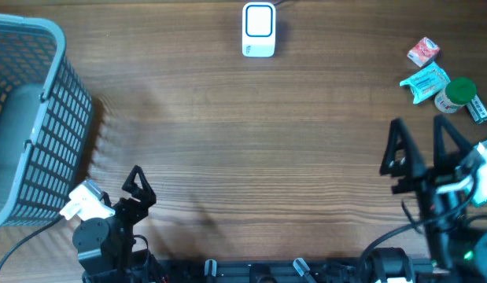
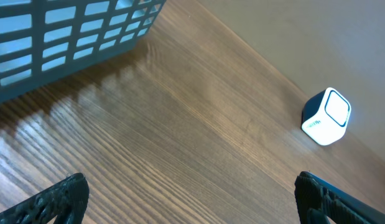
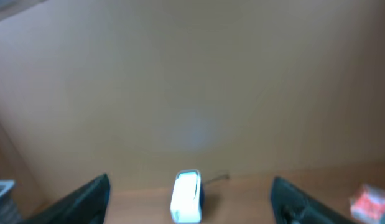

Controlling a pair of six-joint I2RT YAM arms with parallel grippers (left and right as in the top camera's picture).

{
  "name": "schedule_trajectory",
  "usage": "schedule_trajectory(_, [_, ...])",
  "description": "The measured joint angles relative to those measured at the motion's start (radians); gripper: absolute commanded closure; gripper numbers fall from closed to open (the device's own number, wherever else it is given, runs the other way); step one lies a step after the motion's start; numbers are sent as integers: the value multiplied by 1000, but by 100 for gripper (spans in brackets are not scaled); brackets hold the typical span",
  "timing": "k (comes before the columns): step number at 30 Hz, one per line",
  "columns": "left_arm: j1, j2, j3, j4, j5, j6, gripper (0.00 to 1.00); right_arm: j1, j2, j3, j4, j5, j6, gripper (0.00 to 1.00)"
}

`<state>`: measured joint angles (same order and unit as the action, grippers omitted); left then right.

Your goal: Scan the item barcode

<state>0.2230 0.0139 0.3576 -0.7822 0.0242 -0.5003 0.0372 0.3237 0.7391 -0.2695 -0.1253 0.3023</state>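
The white cube scanner [image 1: 259, 30] stands at the table's far middle edge, also seen in the left wrist view [image 2: 327, 116] and, blurred, in the right wrist view [image 3: 187, 196]. A cluster of items lies at the far right: a pink packet [image 1: 423, 51], a teal packet [image 1: 425, 82], a green-capped bottle [image 1: 455, 94] and a small white-and-green box [image 1: 477, 108]. My right gripper [image 1: 420, 134] hovers just in front of them, open and empty [image 3: 191, 182]. At the near left my left gripper [image 1: 138, 182] is wide open with nothing in it [image 2: 192, 202].
A grey slatted basket [image 1: 27, 118] fills the left side of the table, its wall close to the left arm [image 2: 68, 37]. Bare wood lies between the two arms and the scanner. The pink packet [image 3: 368, 202] shows at the right wrist view's edge.
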Motion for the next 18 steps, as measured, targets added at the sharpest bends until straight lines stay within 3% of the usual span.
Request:
schedule_trajectory(3, [0,1,0,1,0,0,0,0,-202,-282,169,3,-24,0])
schedule_trajectory(9, [0,0,0,1,0,0,0,0,-274,-609,444,3,-32,0])
schedule_trajectory(13, [0,0,0,1,0,0,0,0,-303,-722,469,3,-35,0])
schedule_trajectory(18, [0,0,0,1,0,0,0,0,-306,-731,353,4,-72,0])
